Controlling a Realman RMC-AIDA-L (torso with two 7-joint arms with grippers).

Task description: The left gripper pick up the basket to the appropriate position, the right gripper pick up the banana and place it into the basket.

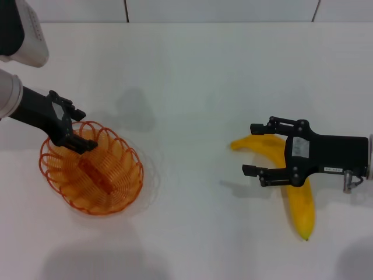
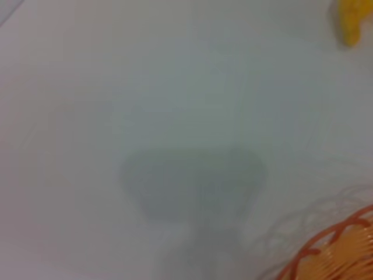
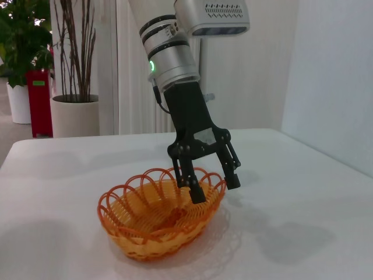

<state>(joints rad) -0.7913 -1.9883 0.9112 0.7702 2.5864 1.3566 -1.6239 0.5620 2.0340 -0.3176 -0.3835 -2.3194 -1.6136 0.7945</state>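
The orange wire basket (image 1: 119, 181) sits on the white table at the left. My left gripper (image 1: 81, 127) is at its rim. In the right wrist view the left gripper (image 3: 214, 188) is open, with one finger inside the basket (image 3: 151, 233) and one outside, straddling the rim. The yellow banana (image 1: 300, 204) lies on the table at the right. My right gripper (image 1: 254, 149) is open and hovers over the banana's upper end, holding nothing. The left wrist view shows only a corner of the basket (image 2: 344, 245) and the banana's tip (image 2: 351, 23).
The white table (image 1: 192, 87) stretches between basket and banana. Beyond the table, the right wrist view shows potted plants (image 3: 73, 87) and a red bin (image 3: 39, 99).
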